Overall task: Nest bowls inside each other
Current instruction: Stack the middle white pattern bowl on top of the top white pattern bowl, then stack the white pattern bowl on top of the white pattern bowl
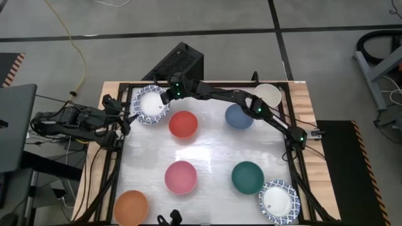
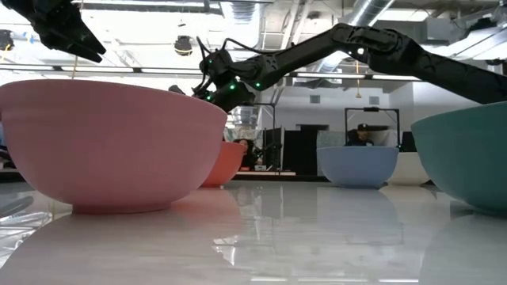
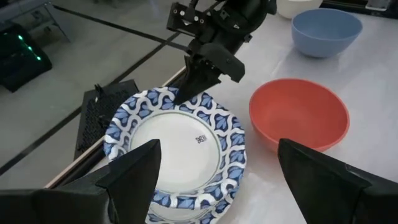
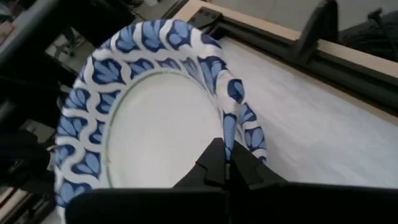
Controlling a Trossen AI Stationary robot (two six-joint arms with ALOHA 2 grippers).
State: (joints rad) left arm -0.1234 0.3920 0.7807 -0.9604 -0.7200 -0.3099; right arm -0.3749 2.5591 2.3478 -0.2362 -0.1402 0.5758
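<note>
The right gripper [image 1: 164,97] reaches across to the tabletop's [image 1: 213,150] eleven o'clock corner, its fingers pinched shut on the rim of the blue-patterned white plate [image 1: 151,105] there, which seems to sit on a second patterned plate. The left gripper [image 1: 125,116] waits just beside that plate at its nine o'clock, fingers spread wide. Elsewhere stand the red bowl [image 1: 183,124] near the centre, blue bowl [image 1: 239,117] and cream bowl [image 1: 268,95] toward one o'clock, pink bowl [image 1: 181,176], green bowl [image 1: 247,177], orange bowl [image 1: 130,208] at seven, another patterned plate [image 1: 279,201] at five.
</note>
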